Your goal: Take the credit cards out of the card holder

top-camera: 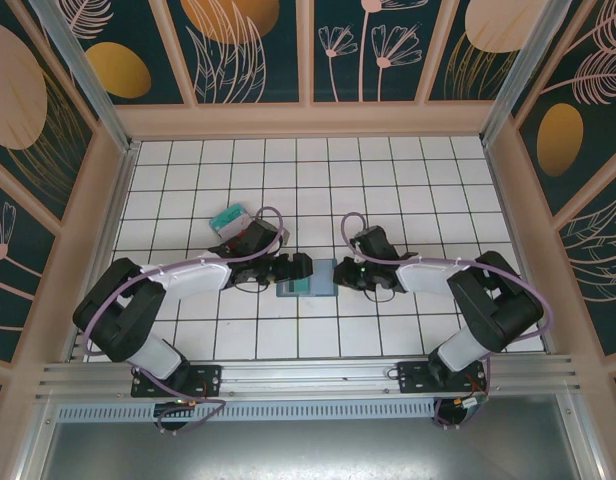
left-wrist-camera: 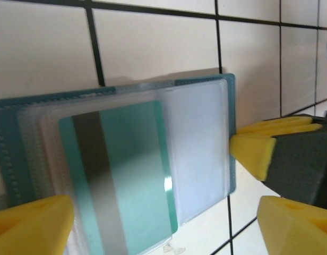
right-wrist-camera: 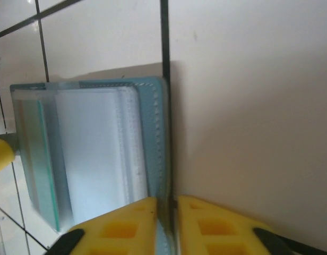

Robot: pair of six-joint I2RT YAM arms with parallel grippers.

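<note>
- Layout: the card holder (top-camera: pixel 306 284) lies open at the middle of the table (top-camera: pixel 408 180), between the two claws. A loose teal card (top-camera: pixel 226 215) rests on the tiles to the far left, beside the left arm.
- Right claw (right-wrist-camera: pixel 169 215): narrow, opening at the holder's right edge. It does not serve as the anchor.
- Left claw (top-camera: pixel 299 267): wide and holding nothing. Its yellow fingers (left-wrist-camera: pixel 31 226) stand either side of the teal credit card (left-wrist-camera: pixel 121 175) with the grey stripe.
- This card sits among the clear sleeves (left-wrist-camera: pixel 200 138), at the side away from the right claw. I cannot tell how much of it is free of its sleeve.
- Step in hand, as I judge it: grip the teal card and draw it out.
- Procedure: close the right claw on the card's exposed edge only, not on a sleeve or the cover.
- Pull flat and slowly along the sleeve's opening.
- Hold the holder's left side with the left claw so the holder does not follow the card.
- Risk: the soft plastic leaves may be caught together with the card, and the whole holder would then slide or lift.
</note>
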